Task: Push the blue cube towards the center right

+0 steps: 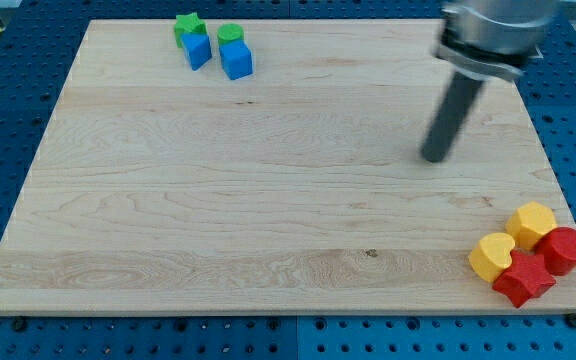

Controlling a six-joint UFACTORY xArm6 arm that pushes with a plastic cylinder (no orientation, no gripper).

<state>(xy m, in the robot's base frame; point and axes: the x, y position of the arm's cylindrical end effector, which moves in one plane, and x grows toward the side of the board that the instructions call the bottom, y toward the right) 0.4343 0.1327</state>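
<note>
A blue cube sits near the view's top left of centre, just below a green cylinder. A second blue block lies to its left, below a green star-shaped block. My tip is at the view's right of centre, blurred by motion, far to the right of the blue cube and well above the red and yellow blocks. It touches no block.
At the view's bottom right a cluster lies by the board's edge: a yellow hexagonal block, a red round block, a yellow block and a red star. The wooden board sits on a blue perforated table.
</note>
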